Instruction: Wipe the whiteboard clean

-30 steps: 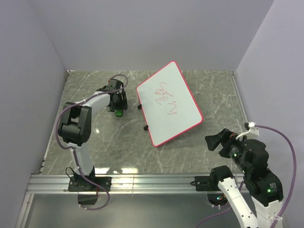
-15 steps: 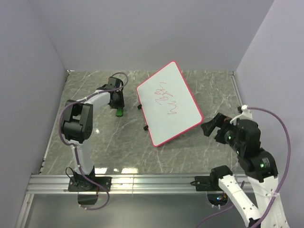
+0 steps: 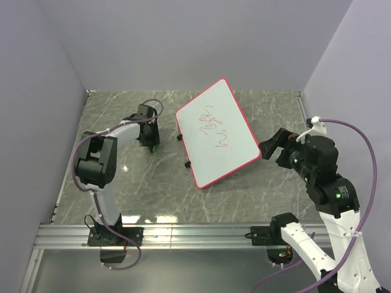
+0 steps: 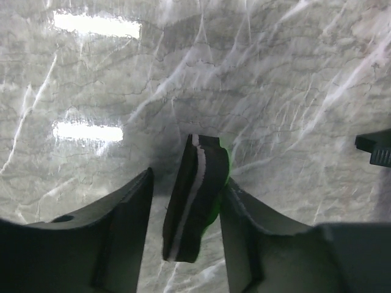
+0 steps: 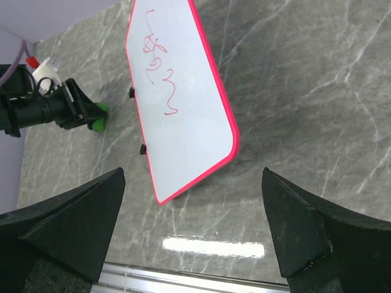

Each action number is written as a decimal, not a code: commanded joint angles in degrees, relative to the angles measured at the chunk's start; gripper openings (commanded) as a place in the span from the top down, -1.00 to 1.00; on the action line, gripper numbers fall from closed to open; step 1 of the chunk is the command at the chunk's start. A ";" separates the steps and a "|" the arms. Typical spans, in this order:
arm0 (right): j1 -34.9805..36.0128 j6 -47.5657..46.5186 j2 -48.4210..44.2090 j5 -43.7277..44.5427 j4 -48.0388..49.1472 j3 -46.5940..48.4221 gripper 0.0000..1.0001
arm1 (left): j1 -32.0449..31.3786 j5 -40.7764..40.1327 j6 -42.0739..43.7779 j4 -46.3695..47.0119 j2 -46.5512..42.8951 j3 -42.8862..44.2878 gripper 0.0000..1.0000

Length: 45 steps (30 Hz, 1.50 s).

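The whiteboard (image 3: 217,131) lies flat and slanted mid-table, red-rimmed, with red scribbles (image 3: 211,126) on it; the right wrist view shows the whiteboard (image 5: 183,116) too. To its left, my left gripper (image 3: 149,143) points down over the small green eraser (image 3: 155,147). In the left wrist view the eraser (image 4: 195,195) stands on edge between the fingers of the left gripper (image 4: 187,183): it leans against the right finger, with a gap to the left finger, so the jaws are open. My right gripper (image 3: 273,152) hovers wide open just off the board's right corner, holding nothing (image 5: 192,177).
Two small black clips (image 3: 179,137) (image 3: 188,164) stick out of the board's left long edge; one clip (image 4: 376,146) shows in the left wrist view. Grey walls close the table at the left, back and right. A metal rail (image 3: 183,232) runs along the near edge.
The right arm has swung up and in towards the board's right corner, jaws still wide. The left gripper stayed over the eraser; its jaws narrowed, then parted a little.
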 commanded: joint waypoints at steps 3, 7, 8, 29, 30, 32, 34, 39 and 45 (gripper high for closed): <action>0.37 -0.21 0.02 -0.27 2.73 0.16 -0.99 | -0.33 -0.03 -0.49 -0.51 -4.04 0.13 0.08; 0.37 0.05 -0.24 -0.10 2.38 0.43 -0.99 | -0.42 -0.56 -0.84 -1.47 -6.85 1.88 -0.05; 0.37 0.31 -0.41 -0.18 2.38 0.34 -0.99 | -0.42 -2.04 -1.10 -2.78 -7.29 2.41 -0.13; 0.37 1.11 -0.85 -1.77 2.12 -2.30 -1.00 | -2.09 16.13 1.71 -2.80 -8.62 2.94 -0.15; 0.46 1.11 -0.85 -1.59 2.11 -2.39 -0.99 | -2.09 16.49 1.27 -2.71 -8.18 2.68 -0.14; 0.46 0.84 -0.94 -1.33 2.03 -2.47 -0.99 | -2.09 16.49 0.92 -3.14 -5.81 2.68 -0.12; 0.46 0.49 -0.94 -1.15 2.03 -2.47 -0.99 | -2.09 15.88 1.01 -3.58 -3.19 3.29 -0.06; 0.37 -0.12 -0.85 -0.62 1.50 -2.39 -0.99 | -1.65 10.62 -0.48 -4.89 -0.10 4.86 -0.06; 0.46 -1.00 -0.77 -0.62 1.06 -2.21 -0.99 | -0.24 5.59 -1.19 -7.89 0.10 8.21 -0.02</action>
